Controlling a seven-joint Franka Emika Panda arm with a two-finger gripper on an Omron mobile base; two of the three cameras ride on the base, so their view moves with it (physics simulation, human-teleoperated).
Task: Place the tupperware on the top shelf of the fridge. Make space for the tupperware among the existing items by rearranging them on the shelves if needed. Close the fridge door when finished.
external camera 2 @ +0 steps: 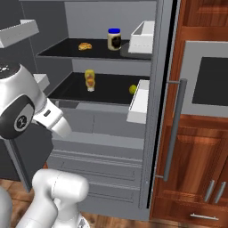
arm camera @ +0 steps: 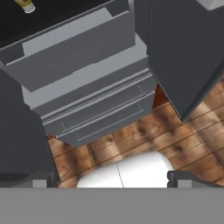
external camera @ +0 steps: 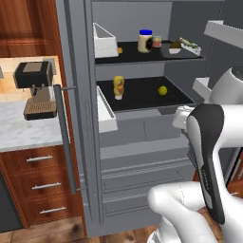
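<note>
The grey fridge (external camera: 137,142) stands with both doors open. The tupperware (external camera: 183,47), a shallow white tray with a dark lump and a green fish, rests at the right end of the top shelf (external camera: 135,56). Left of it on that shelf are an orange-red jar (external camera: 157,42), a white jar with a blue lid (external camera: 145,41) and a small orange-brown item (external camera: 119,50). A yellow squeeze bottle (external camera: 118,87) and a yellow fruit (external camera: 163,90) sit on the lower shelf (external camera: 142,97). My gripper (arm camera: 113,181) is open and empty, at about the lower shelf's height, facing the fridge drawers (arm camera: 96,113) and the floor.
The left door (external camera: 76,95) with its bar handle (external camera: 64,137) and white bins (external camera: 104,40) swings out beside a marble counter holding a coffee machine (external camera: 35,90). The right door (external camera 2: 164,89) stands against wooden cabinets (external camera 2: 196,160). Wooden floor (arm camera: 183,131) lies below.
</note>
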